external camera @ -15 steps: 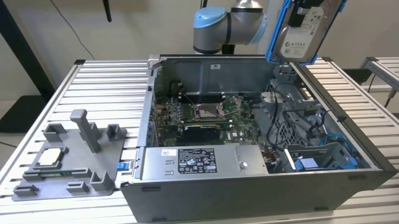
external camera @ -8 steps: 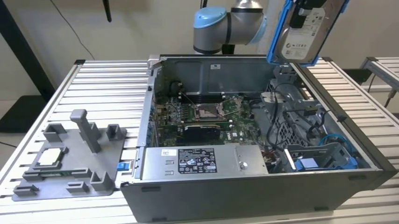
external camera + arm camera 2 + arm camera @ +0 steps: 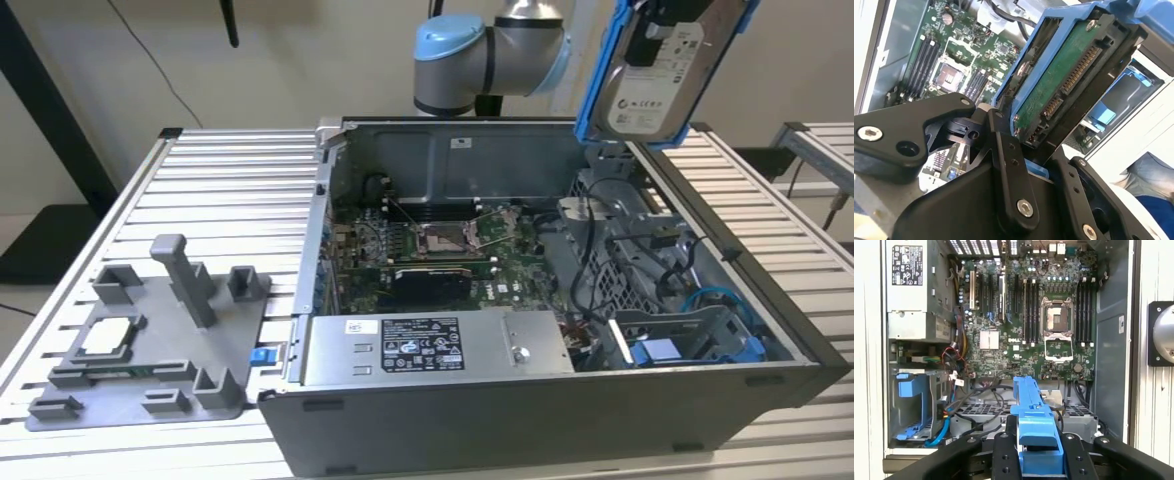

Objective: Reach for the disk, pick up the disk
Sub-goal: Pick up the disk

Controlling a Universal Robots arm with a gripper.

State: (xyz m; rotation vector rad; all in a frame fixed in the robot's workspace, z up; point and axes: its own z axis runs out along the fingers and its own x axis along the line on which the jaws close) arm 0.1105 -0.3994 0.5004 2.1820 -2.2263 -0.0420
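The disk (image 3: pixel 657 85) hangs in the air above the open computer case (image 3: pixel 747 400), lifted clear of it and standing nearly upright, its white label facing the exterior view and its blue bracket (image 3: pixel 603 60) framing the edges. In the second wrist view the disk's (image 3: pixel 1069 85) green circuit board and connector pins face the camera, and the black fingers (image 3: pixel 1009 170) of the claw (image 3: pixel 1041 165) close on either side of its lower end, pressing against the blue bracket. In the first wrist view the bracket's (image 3: pixel 1035 430) narrow edge rises from between the same fingers (image 3: pixel 1002 455), so the claw (image 3: pixel 1036 455) is clamped shut on the disk.

Beneath the claw lies the motherboard (image 3: pixel 1019 315), with its empty processor socket (image 3: pixel 1056 317) and rows of memory slots. Off to one side below the claw sits the power supply (image 3: pixel 427 345), grey with a sticker, and next to it an empty blue drive bay (image 3: pixel 909 400) with loose cables around it. Behind the claw, the arm's light-blue joint (image 3: pixel 454 50) stands over the rear wall of the case. Well apart from the claw, at the exterior view's left, a grey fixture tray (image 3: pixel 147 350) rests on the slatted table (image 3: pixel 214 190), holding a small square chip (image 3: pixel 110 335).
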